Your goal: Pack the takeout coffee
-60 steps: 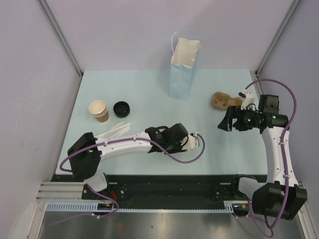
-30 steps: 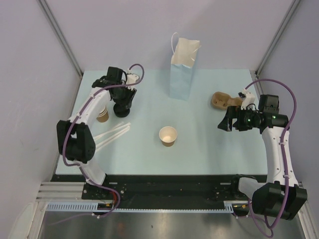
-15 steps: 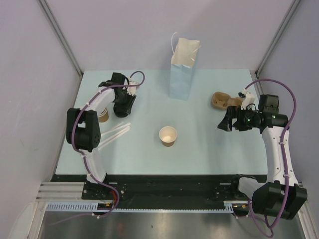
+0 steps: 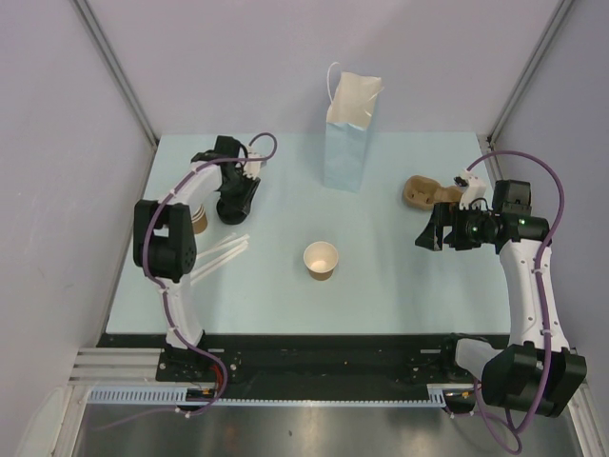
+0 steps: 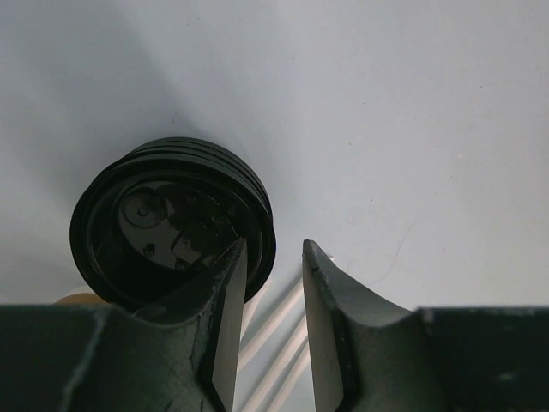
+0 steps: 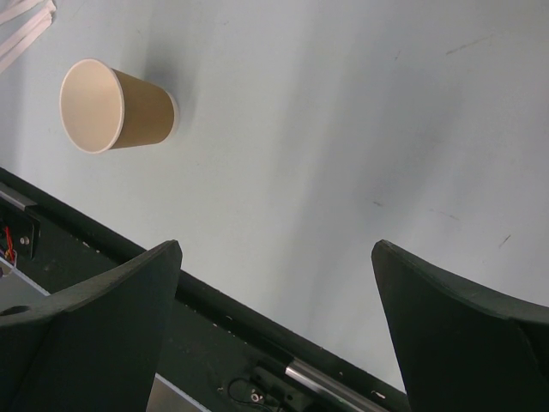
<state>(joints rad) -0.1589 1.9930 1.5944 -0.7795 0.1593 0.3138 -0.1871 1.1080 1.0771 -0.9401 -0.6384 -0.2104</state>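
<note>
The takeout coffee's unlidded kraft cup (image 4: 322,259) stands upright at mid-table, also seen in the right wrist view (image 6: 116,106). My left gripper (image 4: 231,208) reaches down onto a stack of black lids (image 5: 163,223) at the back left. Its jaws (image 5: 273,249) are narrowly apart and straddle the stack's right rim. One finger (image 5: 225,292) is over the lid's inside; the other stands off the rim with a gap. My right gripper (image 4: 430,231) hovers wide open at the right, nothing between its fingers (image 6: 276,249).
A light blue paper bag (image 4: 350,133) stands open at the back centre. A stack of tan cups (image 4: 198,219) sits beside the lids, white sticks (image 4: 224,252) lie in front of them. A brown object (image 4: 423,192) lies at the back right.
The left arm swung from mid-table, leaving the cup there, to the lids at back left. Its jaws have since narrowed around the lid rim. The right arm has not moved.
</note>
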